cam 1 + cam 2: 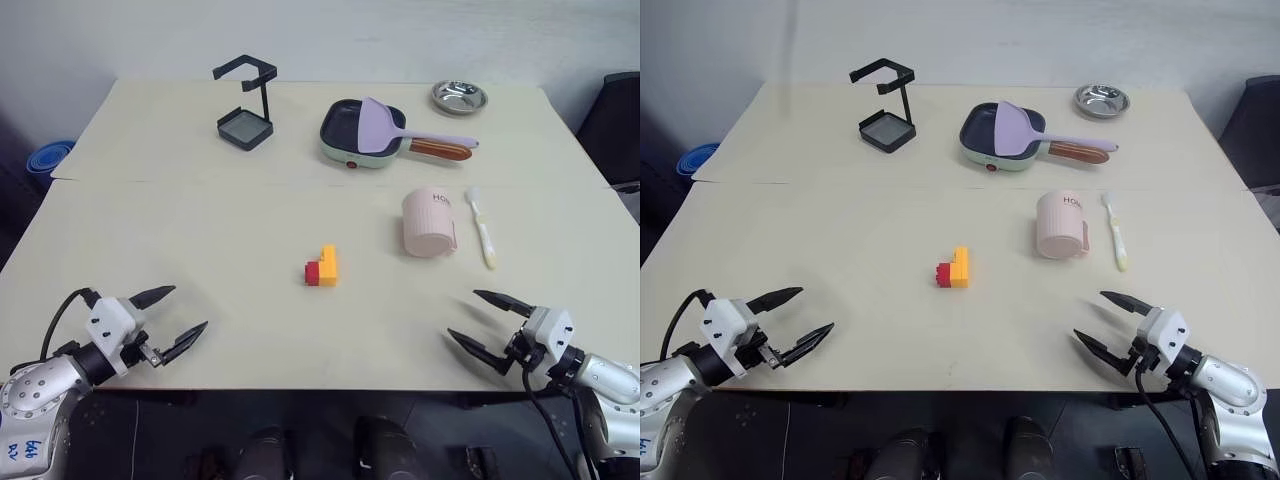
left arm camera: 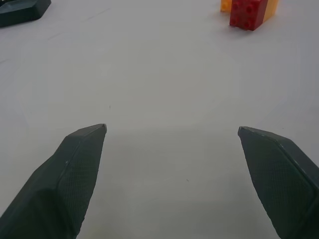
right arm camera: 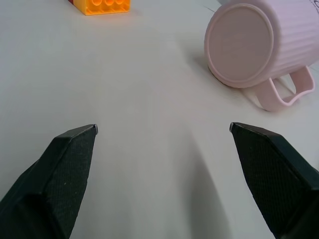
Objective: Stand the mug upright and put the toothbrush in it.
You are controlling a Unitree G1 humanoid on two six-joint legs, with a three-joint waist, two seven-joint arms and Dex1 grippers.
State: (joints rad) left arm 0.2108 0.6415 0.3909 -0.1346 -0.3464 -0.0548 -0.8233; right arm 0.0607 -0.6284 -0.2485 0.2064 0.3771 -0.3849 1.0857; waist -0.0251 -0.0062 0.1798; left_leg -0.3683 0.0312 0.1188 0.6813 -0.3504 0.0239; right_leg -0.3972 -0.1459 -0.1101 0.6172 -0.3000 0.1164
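The mug lies on its side on the counter, well ahead of the right end effector, whose two black fingers stand spread wide over bare surface and hold nothing. The left end effector is spread just as wide and empty, near the front left edge.

The mug looks rigid and light, probably plastic or ceramic, with a ribbed wall that should give some grip; being round, it may roll if nudged. A pinch across the body, or on the handle, seems the safest hold for tipping it upright. The toothbrush lies just beside the mug on its right, thin, stiff and flat on the counter, so it likely needs a pinch across the handle.

The right wrist view shows the mug's flat base and handle facing the end effector, which the head views barely give. The head views show the lettering, the toothbrush, and the frying pan beyond.
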